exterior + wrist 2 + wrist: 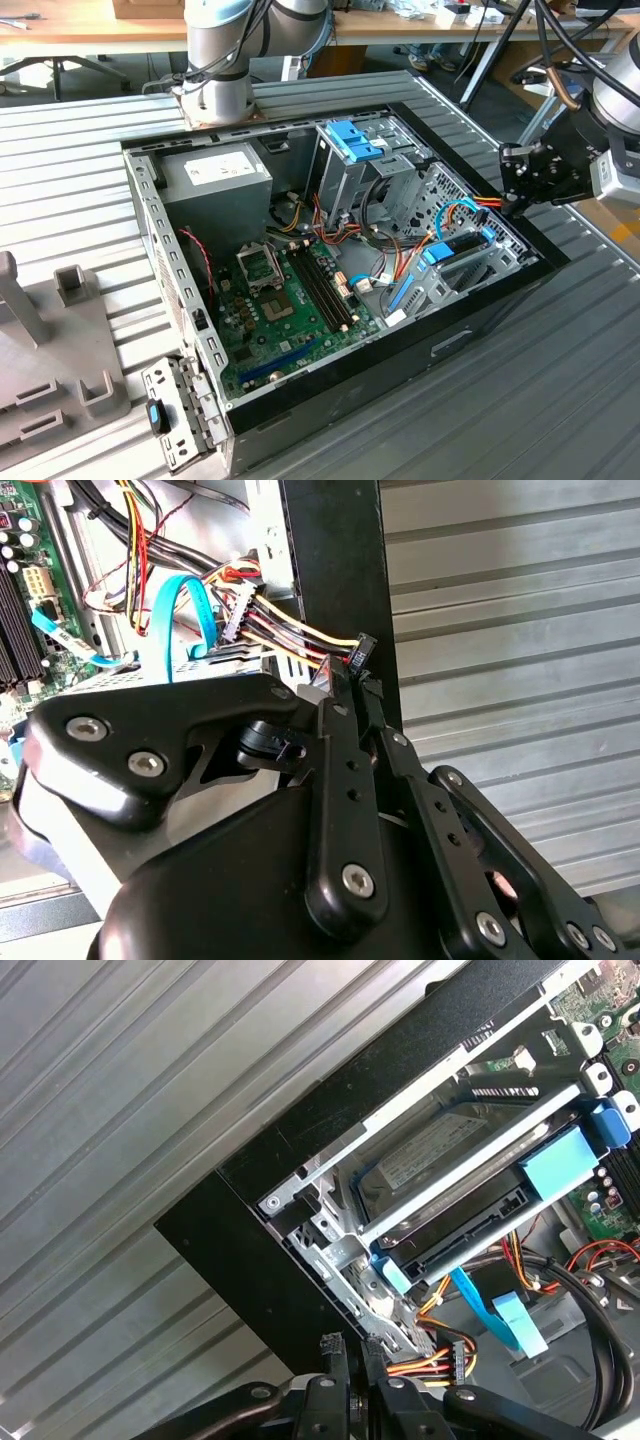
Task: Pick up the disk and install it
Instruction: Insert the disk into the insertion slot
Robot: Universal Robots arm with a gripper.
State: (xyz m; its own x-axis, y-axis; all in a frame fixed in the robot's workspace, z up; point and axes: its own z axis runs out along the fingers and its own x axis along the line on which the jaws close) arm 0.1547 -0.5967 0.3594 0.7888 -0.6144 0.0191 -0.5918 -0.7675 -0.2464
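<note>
The disk point(462, 243) lies flat in the metal bay at the open computer case's point(150, 230) side toward the exterior view's right. Its dark body point(430, 1160) sits between blue rails, and a blue tab point(560, 1165) shows at one end. My gripper point(510, 203) hovers over the case's black wall just beside that bay, apart from the disk. In both wrist views its fingers are closed together point(350, 685) point(352, 1365). They pinch a small black cable connector point(362, 650) whose yellow, red and orange wires run taut back into the case.
A tall grey cage with a blue latch point(350, 150) stands mid-case, and the motherboard point(290, 300) lies below it. Thin blue cables point(175, 610) loop near the bay. The arm's base point(215, 90) stands behind the case. A metal bracket point(175, 410) and grey fixtures point(80, 290) lie on the ribbed table.
</note>
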